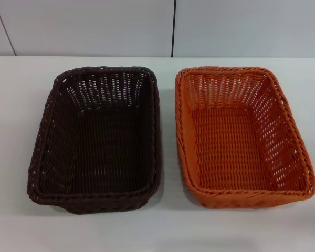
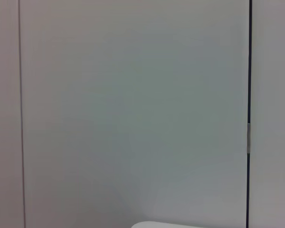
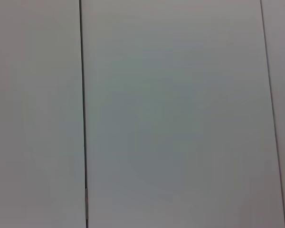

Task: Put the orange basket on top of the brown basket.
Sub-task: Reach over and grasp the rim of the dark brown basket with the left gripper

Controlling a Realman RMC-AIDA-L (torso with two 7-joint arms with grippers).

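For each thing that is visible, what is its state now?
orange basket: upright, empty, on the table to the right of the brown one, not stacked.
brown basket: upright, empty, on the table.
Left and right grippers: not in view.

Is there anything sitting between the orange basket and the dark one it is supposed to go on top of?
Nothing visible. The bright orange woven basket and the dark brown woven basket sit side by side on the white table, with only a bare strip between them. Both are empty. Neither gripper is in view.
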